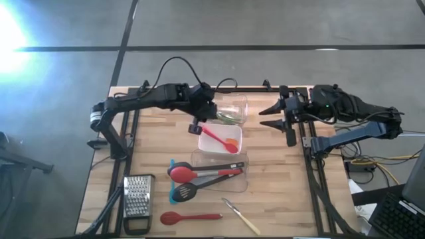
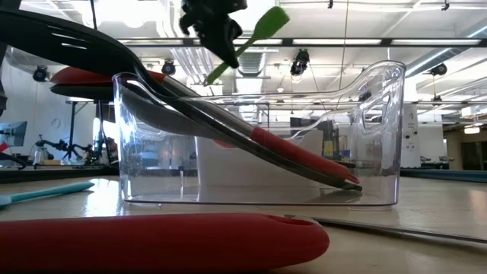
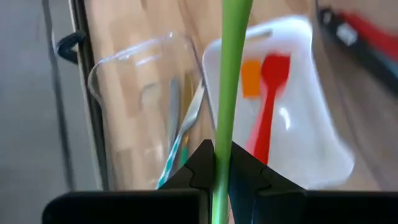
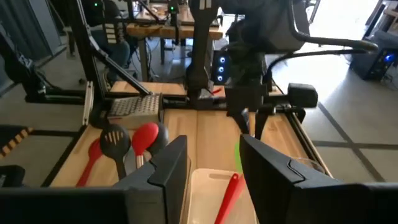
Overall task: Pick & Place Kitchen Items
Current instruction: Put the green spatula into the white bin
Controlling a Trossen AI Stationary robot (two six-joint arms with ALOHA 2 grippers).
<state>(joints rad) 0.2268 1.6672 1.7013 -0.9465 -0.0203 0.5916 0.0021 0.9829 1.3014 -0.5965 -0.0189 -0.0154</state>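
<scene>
The left gripper (image 3: 222, 177) hangs above the back of the table with its jaws closed narrowly on the slim handle of a green spatula (image 3: 231, 74), which sits between the pads and sticks out forward over a clear tub and a white tub. Below it, one tub (image 3: 118, 68) holds a few thin tools that are too blurred to name, and the tub beside it (image 3: 323, 149) holds a red spatula (image 3: 267, 99) and an orange tool (image 3: 250, 78). The green spatula looks light, smooth and fairly stiff along the handle, with a blade end that is probably soft, so a pinch on the handle suits it; the grip seems to sit near one end, which may let the long free end swing or slip if the arm moves fast. The right gripper (image 1: 273, 114) waits at the back right of the table, well apart from the tubs, with its jaws partly open and nothing between them. Nearer the front, a third tub (image 1: 240, 180) carries long black and red spoons laid across it, and a red spoon (image 1: 189, 216), a wood-handled tool (image 1: 242, 217) and a box grater (image 1: 138, 197) lie on the table (image 1: 279, 172).
</scene>
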